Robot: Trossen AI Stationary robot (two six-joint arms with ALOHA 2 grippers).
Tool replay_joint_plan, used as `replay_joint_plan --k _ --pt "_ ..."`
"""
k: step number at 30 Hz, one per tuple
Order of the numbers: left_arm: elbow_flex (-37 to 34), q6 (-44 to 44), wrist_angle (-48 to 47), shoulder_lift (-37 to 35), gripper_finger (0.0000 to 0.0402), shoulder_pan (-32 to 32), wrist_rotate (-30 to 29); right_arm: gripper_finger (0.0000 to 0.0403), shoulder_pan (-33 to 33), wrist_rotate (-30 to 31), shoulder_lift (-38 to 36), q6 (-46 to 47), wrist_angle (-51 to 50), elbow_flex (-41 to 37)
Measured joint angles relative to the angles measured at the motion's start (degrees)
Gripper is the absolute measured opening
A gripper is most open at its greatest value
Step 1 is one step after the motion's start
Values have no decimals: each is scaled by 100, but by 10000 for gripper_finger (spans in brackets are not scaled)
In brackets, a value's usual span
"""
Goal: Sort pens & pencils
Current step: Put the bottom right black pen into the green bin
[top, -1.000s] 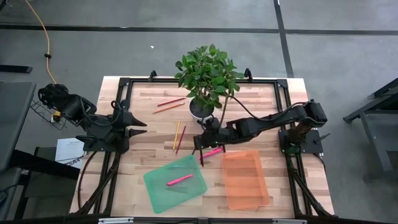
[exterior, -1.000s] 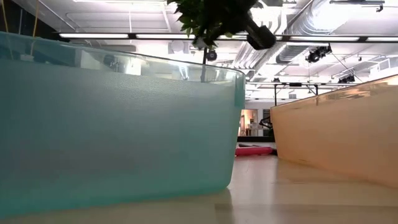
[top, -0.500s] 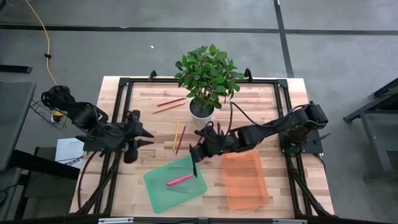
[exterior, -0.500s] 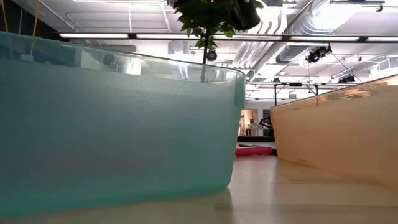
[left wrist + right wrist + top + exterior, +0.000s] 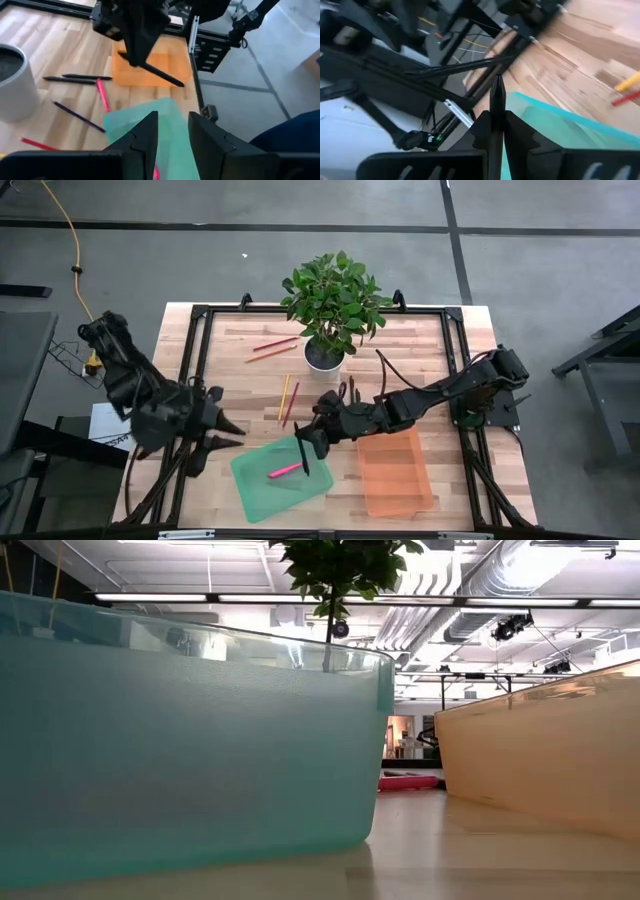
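Observation:
My right gripper (image 5: 305, 438) hangs over the green tray (image 5: 262, 480), shut on a black pen (image 5: 304, 458). A pink pen (image 5: 287, 470) lies flat in that tray. Another pink pen (image 5: 101, 95) and two black pens (image 5: 75, 77) lie on the table between the white pot (image 5: 15, 80) and the orange tray (image 5: 395, 470). Pencils lie on the table left of the pot (image 5: 275, 347) and nearer (image 5: 286, 398). My left gripper (image 5: 235, 436) stands open left of the green tray, holding nothing. My right gripper pinches the black pen between its two fingers (image 5: 485, 125), at the pen's back end. The pen lies across the fingers and its free end (image 5: 497, 90) sticks out to one side of them. It is lifted clear, slanting down toward the table's near edge over the green tray.
A potted plant (image 5: 335, 300) stands at the far middle of the table. A black frame (image 5: 200, 315) runs along the table's sides. In the low view the green tray's wall (image 5: 190, 750) and the orange tray's wall (image 5: 540, 760) fill the foreground.
My right gripper has carried the black pen from beside the orange tray toward the table's left and near edge, over the green tray, rolling as it went. My left arm has swung toward the near edge, its gripper still open.

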Motion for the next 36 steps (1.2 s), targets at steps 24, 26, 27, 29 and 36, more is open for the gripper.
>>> replay_joint_plan --k 24,26,27,29,36 --pt "-3123 -846 6392 912 97 -539 -1845 26 30 -257 117 -934 1078 -7" --pt "-3117 -840 6818 1156 97 -453 -1684 26 28 -310 173 -936 1213 -7" --pt "-3114 -792 7021 1269 97 -396 -1611 26 20 -330 200 -936 1236 -7" --pt "-3119 -648 7468 1477 97 -329 -1480 27 13 -399 271 -936 1413 -4" --pt "-3119 -202 8448 1818 97 -82 -1240 27 15 -458 328 -997 1627 -4"
